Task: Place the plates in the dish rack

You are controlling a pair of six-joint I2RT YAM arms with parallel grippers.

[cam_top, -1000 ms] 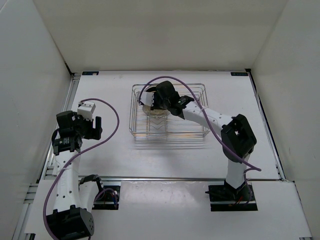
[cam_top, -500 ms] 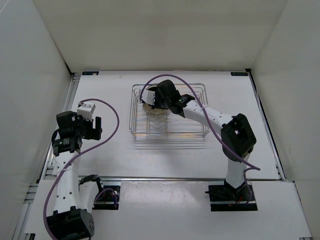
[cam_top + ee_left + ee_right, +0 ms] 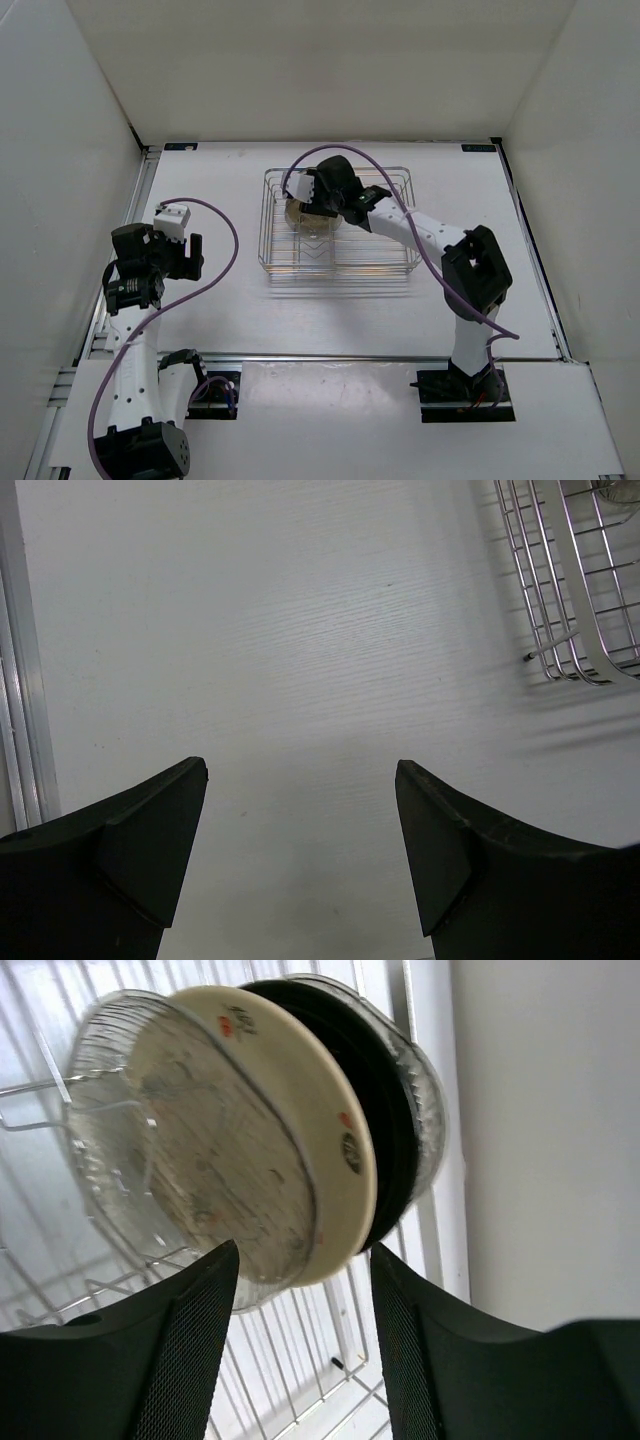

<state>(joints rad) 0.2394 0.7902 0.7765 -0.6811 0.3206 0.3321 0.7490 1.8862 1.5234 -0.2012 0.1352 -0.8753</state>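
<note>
Several plates stand on edge in a row in the dish rack point(image 3: 341, 1316). In the right wrist view they run from a pale translucent plate point(image 3: 150, 1160), through a tan plate point(image 3: 300, 1130) and a black plate point(image 3: 385, 1150), to another translucent plate point(image 3: 428, 1110). My right gripper point(image 3: 303, 1252) is open just below their lower rims, and neither finger touches them. From above, it point(image 3: 305, 205) hovers over the plates point(image 3: 296, 213) at the rack's point(image 3: 385, 255) left middle. My left gripper point(image 3: 300, 810) is open over bare table, empty, left of the rack point(image 3: 570, 580).
The white table point(image 3: 250, 310) is walled on three sides. An aluminium rail point(image 3: 15, 680) runs along the left edge, close to the left arm point(image 3: 150, 265). The right arm's purple cable point(image 3: 345, 160) arcs over the rack.
My right gripper has opened and let go of the plate it held on edge in the rack. It has shifted slightly toward the back. The left arm has not moved.
</note>
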